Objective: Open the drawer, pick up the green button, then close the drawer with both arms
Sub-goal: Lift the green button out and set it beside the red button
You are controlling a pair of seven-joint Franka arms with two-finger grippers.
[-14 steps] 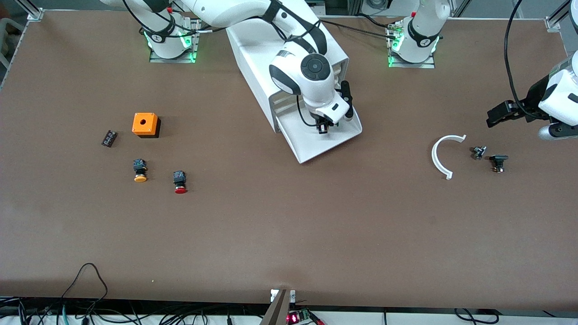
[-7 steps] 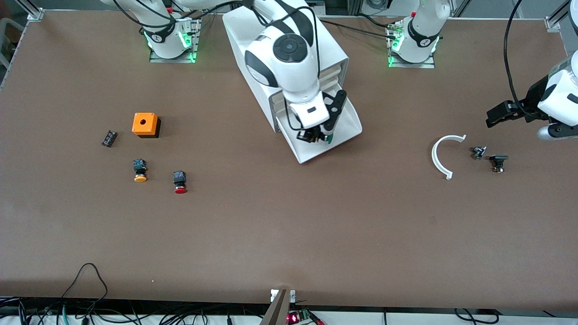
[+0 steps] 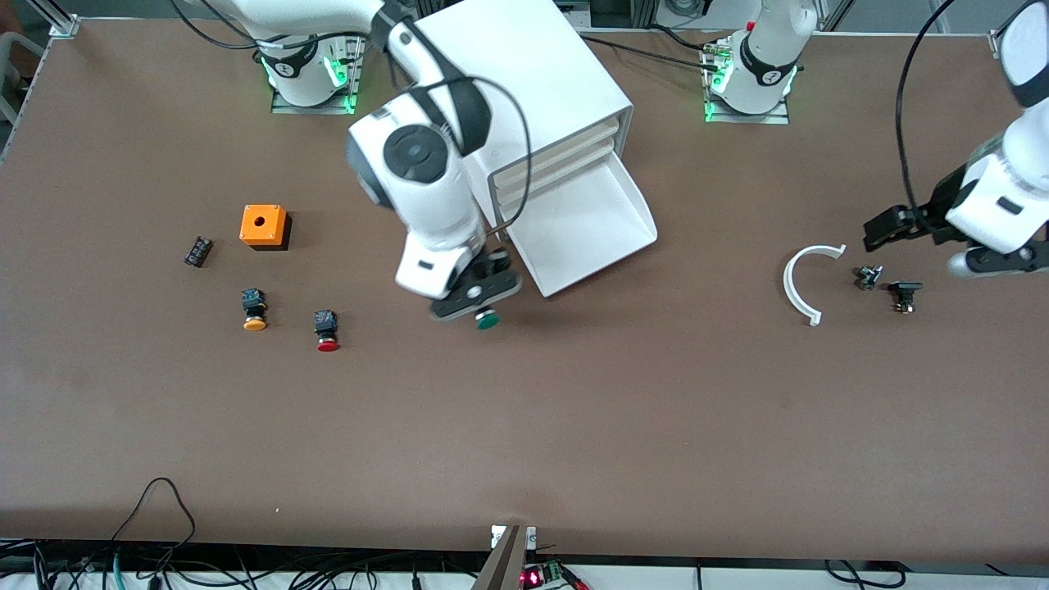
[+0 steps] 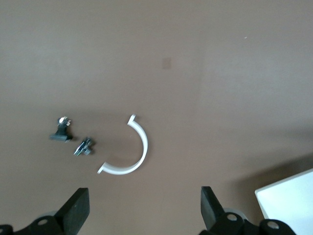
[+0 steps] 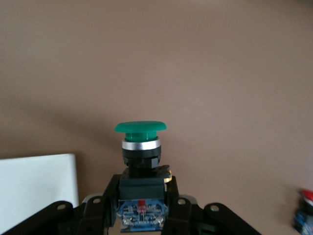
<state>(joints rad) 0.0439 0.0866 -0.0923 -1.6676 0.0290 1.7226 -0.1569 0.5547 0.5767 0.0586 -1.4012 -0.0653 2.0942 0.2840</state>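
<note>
The lowest drawer (image 3: 586,238) of the white cabinet (image 3: 524,74) stands pulled open, and its tray shows nothing inside. My right gripper (image 3: 479,299) is shut on the green-capped button (image 3: 488,321) and holds it over bare table beside the drawer's corner, toward the right arm's end. In the right wrist view the button (image 5: 141,147) sits between the fingers (image 5: 172,188), cap outward. My left gripper (image 3: 889,221) is open and empty, over the table near the left arm's end, above a white curved piece (image 3: 799,283). Its fingers (image 4: 78,208) show wide apart.
An orange box (image 3: 263,226), a yellow-capped button (image 3: 254,310), a red-capped button (image 3: 327,330) and a small black part (image 3: 197,251) lie toward the right arm's end. Two small dark parts (image 3: 889,287) lie beside the curved piece. The drawer's corner (image 4: 288,200) shows in the left wrist view.
My right gripper has lifted the green button out of the drawer and carried it to over the table beside the drawer. My left gripper has shifted slightly toward the cabinet.
</note>
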